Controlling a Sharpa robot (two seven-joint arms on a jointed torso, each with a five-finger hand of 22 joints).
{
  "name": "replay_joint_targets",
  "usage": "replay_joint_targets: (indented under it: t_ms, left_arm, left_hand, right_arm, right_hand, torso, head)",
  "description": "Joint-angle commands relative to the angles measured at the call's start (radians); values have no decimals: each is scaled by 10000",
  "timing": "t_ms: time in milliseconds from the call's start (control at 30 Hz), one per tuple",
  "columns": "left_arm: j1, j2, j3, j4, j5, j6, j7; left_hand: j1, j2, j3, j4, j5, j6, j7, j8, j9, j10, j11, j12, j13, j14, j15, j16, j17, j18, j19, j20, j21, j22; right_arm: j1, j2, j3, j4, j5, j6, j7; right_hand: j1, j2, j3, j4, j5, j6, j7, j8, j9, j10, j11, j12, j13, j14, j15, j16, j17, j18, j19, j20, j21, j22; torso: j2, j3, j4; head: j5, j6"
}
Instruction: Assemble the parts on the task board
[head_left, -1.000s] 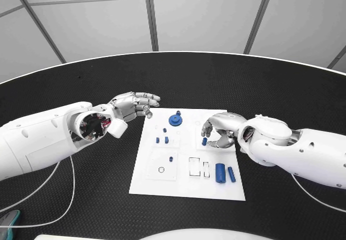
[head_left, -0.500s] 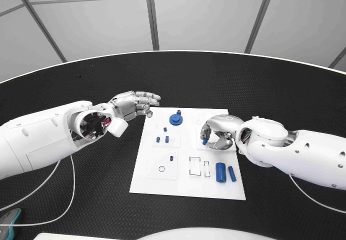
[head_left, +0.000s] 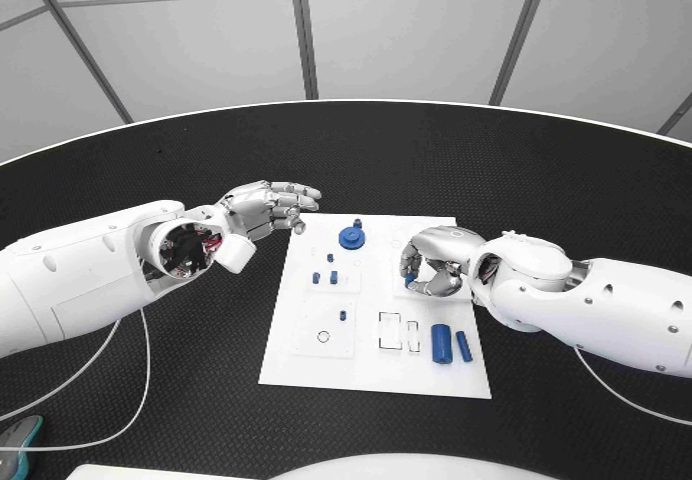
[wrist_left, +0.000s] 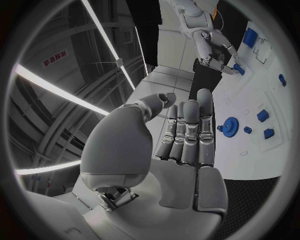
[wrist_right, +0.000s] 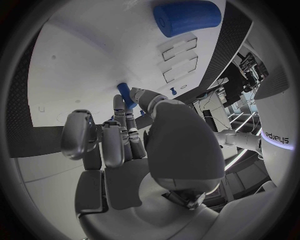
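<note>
The white board (head_left: 378, 375) lies in the middle of the black table (head_left: 433, 160), and most of its blue pieces look loose or only partly placed. The right hand (head_left: 433, 265) is down over the board's right side, its fingers wrapped round a small blue peg (wrist_right: 125, 93) that it holds at the board; in the right wrist view the peg juts out from between the fingertips and points toward the white plate. Whether the peg is already seated in a hole cannot be told from these views. The left hand (head_left: 267, 210) hovers off the board's upper left corner, above the table, fingers loosely straight and together, holding nothing. A blue gear (head_left: 351, 238) sits near the board's top edge, with a few small blue pieces (head_left: 332, 278) just below it. A thick blue cylinder (head_left: 441, 344) and a thinner blue bar (head_left: 463, 347) lie side by side near the lower right, next to two rectangular slots (head_left: 400, 333) that appear vacant. Judging from this, the assembly is at an early to middle stage: one peg is in hand, and the cylinder and bar have not yet been fitted.
</note>
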Motion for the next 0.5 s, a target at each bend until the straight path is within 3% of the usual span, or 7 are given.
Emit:
replay_joint_targets:
  t_ms: [33,267,500]
  left_arm:
    - [0,-2,0,0,0,0,-2]
    - [0,-9,0,-7,0,0,-4]
    - [0,28,0,-93,0,20,-6]
  left_hand:
    - [9,86,-54,24,-24,44,25,-42,9,15,42,-37,-14,-40,7,-64,-11,94,-59,5,-65,-14]
    - [9,86,-54,24,-24,44,25,-42,9,15,42,-37,-14,-40,7,-64,-11,94,-59,5,-65,-14]
    - [37,112,-105,17,-21,58,19,-58,9,26,38,-44,-26,-54,4,-67,-25,96,-62,7,-86,-32]
  right_arm:
    - [-4,5,0,8,0,-155,-30]
    - [-7,-175,3,270,0,-511,-86]
    - [3,-652,36,1011,0,-797,-153]
  right_hand:
    - [41,183,106,-24,-115,146,-41,114,110,148,-45,33,49,507,-95,52,30,-102,392,-106,83,1109]
    - [99,286,187,-112,-143,209,-52,189,186,234,-71,14,100,515,-119,74,61,-124,413,-134,205,1176]
    - [90,283,193,-145,-136,249,-57,234,231,278,-77,6,125,521,-125,88,81,-145,433,-144,314,1229]
  torso:
    - [-8,0,-1]
    - [-17,-4,-13]
    - [-45,-9,-31]
  head:
    - [-5,-4]
    - [-14,-13]
    - [-19,13]
